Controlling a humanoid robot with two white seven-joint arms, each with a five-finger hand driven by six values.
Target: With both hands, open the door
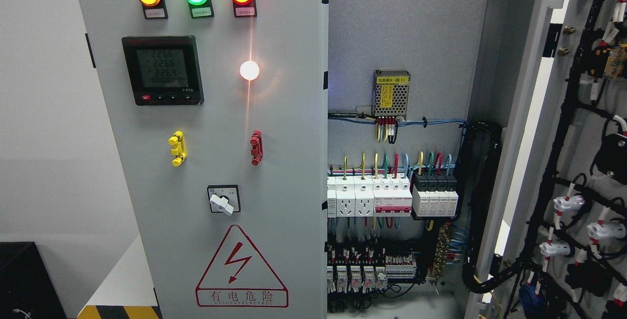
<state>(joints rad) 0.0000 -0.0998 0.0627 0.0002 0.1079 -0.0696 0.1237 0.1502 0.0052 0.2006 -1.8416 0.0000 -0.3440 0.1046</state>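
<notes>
A grey electrical cabinet fills the head view. Its left door [284, 172] is closed and carries four lit lamps, a digital meter [162, 70], a yellow handle [177, 148], a red handle [256, 147] and a rotary switch [224, 200]. The right door [583, 162] is swung wide open to the right, its inner side showing black cable looms and white connectors. The cabinet interior [406, 39] is exposed, with breakers [392, 196] and wiring. Neither of my hands shows anywhere.
A power supply box [391, 93] sits on the back panel above terminal rows [372, 267]. A black box [24, 280] stands at the lower left. A yellow-and-black striped edge [120, 311] runs along the floor by the cabinet base.
</notes>
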